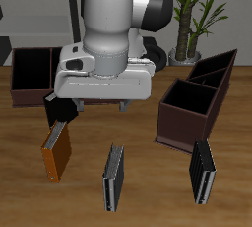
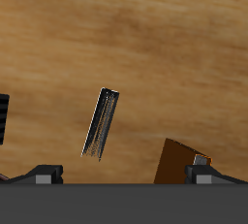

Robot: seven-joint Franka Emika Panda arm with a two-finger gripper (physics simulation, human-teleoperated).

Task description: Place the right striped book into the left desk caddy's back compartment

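Observation:
The right striped book (image 1: 114, 177) is thin and dark grey and stands on edge near the table's front edge; it also shows in the wrist view (image 2: 100, 123). The left desk caddy (image 1: 179, 129) is dark reddish-brown and sits diagonally. Its big square cell is nearest the books, and its narrow back compartment (image 1: 220, 64) is at the far end. My gripper (image 1: 98, 106) hangs open and empty above the table, farther back than the book and not touching it. In the wrist view its fingertips (image 2: 45, 174) stand wide apart with nothing between them.
A plain orange book (image 1: 56, 152) stands beside the striped book and also shows in the wrist view (image 2: 180, 160). A blacker white-striped book (image 1: 202, 172) stands in front of the diagonal caddy. A long brown caddy (image 1: 22, 97) sits at the back, and a potted plant (image 1: 197, 10) behind.

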